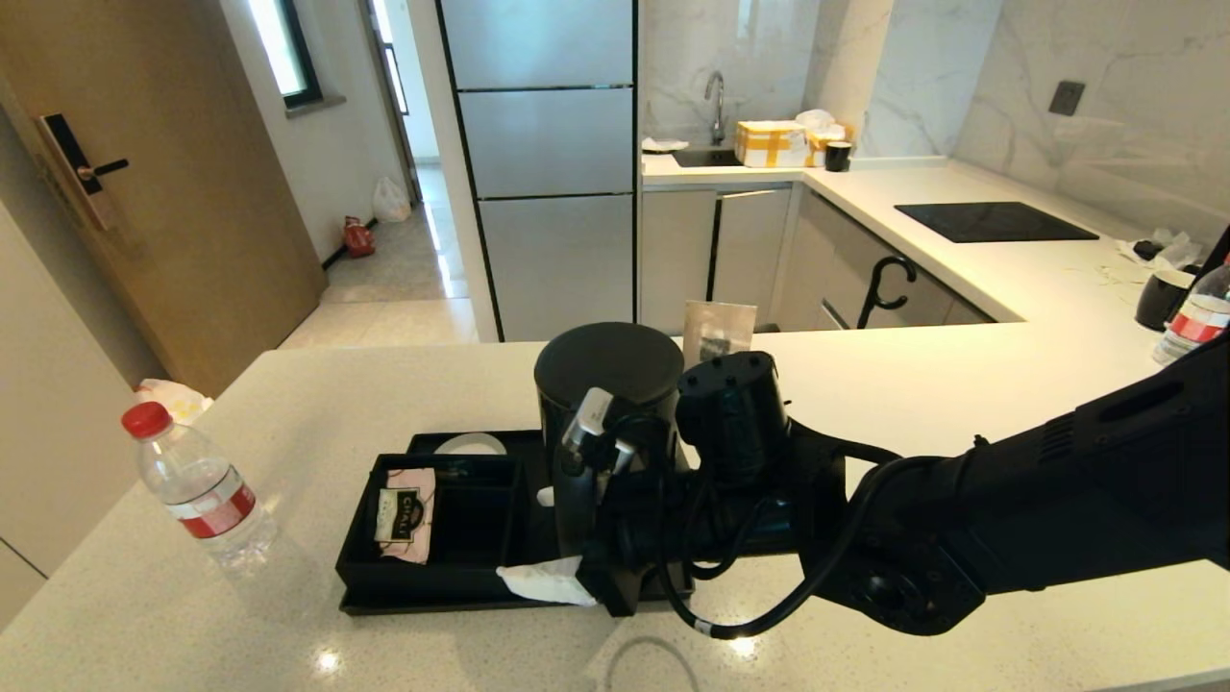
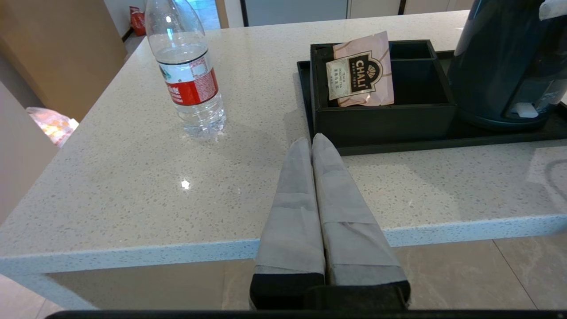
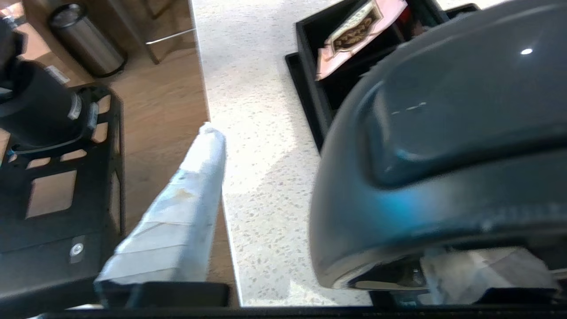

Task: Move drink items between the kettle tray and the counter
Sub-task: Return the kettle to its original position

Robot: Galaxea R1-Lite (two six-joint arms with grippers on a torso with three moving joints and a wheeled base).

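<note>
The tall black kettle [image 1: 607,370] [image 2: 505,62] stands at the right end of the black kettle tray [image 1: 432,604] [image 2: 443,144]. My right gripper [image 1: 575,543] [image 3: 345,177] is at the kettle's side handle [image 3: 443,133], open, with one white-wrapped finger [image 3: 186,208] clear of the handle and the other mostly hidden behind it. A clear water bottle [image 1: 197,485] [image 2: 188,75] with a red cap stands on the pale counter [image 1: 865,404] left of the tray. My left gripper [image 2: 312,141] hovers shut at the counter's front edge, short of the tray's compartment box [image 2: 385,119].
A pink tea sachet [image 1: 405,514] [image 2: 361,71] leans in the compartment box. At the far right stand a second bottle [image 1: 1196,317] and a black mug [image 1: 1161,298]. The black cooktop [image 1: 995,221] lies behind them. A small card [image 1: 719,332] stands behind the kettle.
</note>
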